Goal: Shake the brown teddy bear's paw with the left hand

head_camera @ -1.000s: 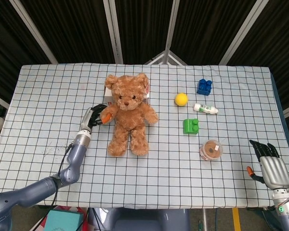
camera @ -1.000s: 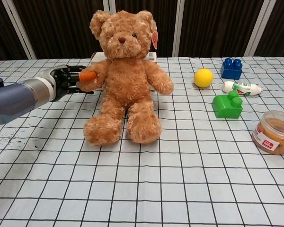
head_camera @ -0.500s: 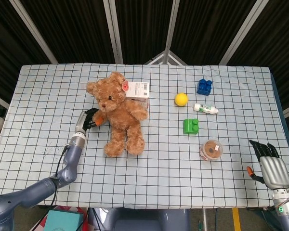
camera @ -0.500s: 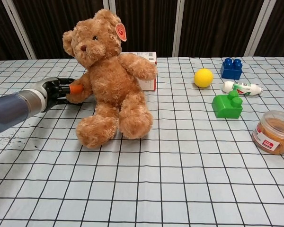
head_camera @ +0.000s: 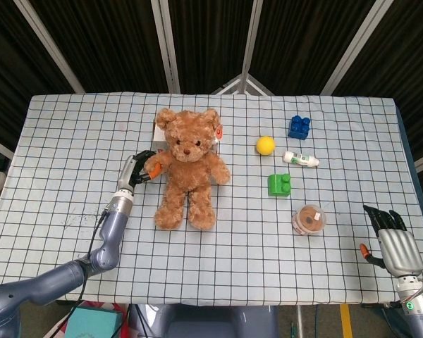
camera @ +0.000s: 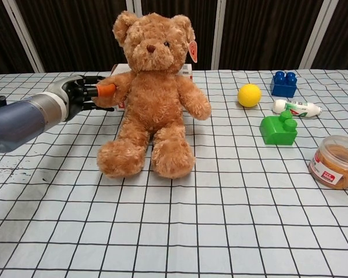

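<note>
Your left hand (camera: 75,95) has its fingers (head_camera: 154,169) closed on the paw of the brown teddy bear (camera: 153,92), which sits upright at the left-centre of the surface (head_camera: 70,141); that grip lets you pump the arm. Your right hand (head_camera: 391,239) idles above the near right corner, fingers spread, holding nothing. A checked cloth covers the surface; dark curtains hang behind.
</note>
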